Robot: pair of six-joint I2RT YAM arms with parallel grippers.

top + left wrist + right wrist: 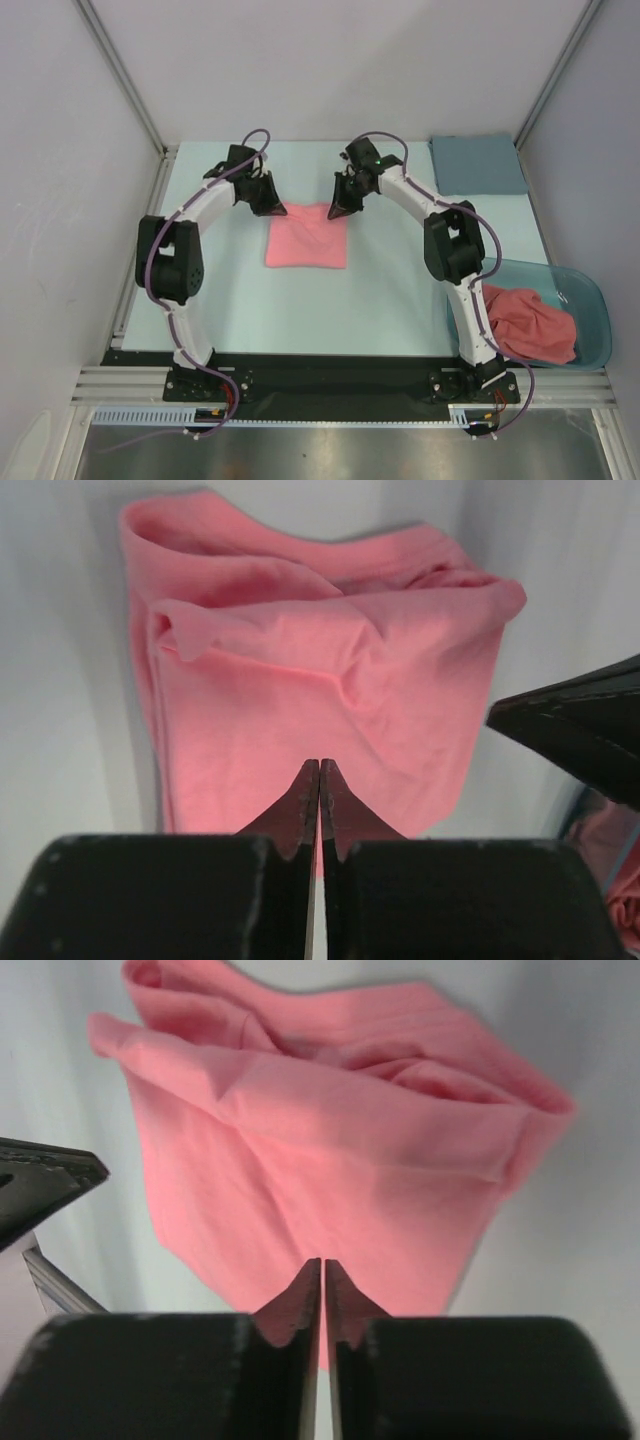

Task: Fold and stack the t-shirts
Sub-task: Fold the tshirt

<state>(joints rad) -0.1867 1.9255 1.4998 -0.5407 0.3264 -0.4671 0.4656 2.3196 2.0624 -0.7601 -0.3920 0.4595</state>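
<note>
The left end effector (268,203) is hovering at the far left corner of the folded t-shirt (307,240), its fingers pressed together. Whether they are pinching any cloth, I cannot tell. The t-shirt is lying flat mid-table (230,300) as a nearly square pad. Its far edge is running left to right between the two arms, and its body is stretching from both of them back toward the bases. The right end effector (340,207) is sitting at the far right corner, fingers likewise together, so neither arm is nearer than the other. To my eye, the next move is hinging on that shared far edge. Further right, a grey-blue cloth (478,163) is lying at the far corner, well apart. A teal tub (590,300) is holding a crumpled t-shirt (535,325) by the right base. Nothing is blocking the way.
</note>
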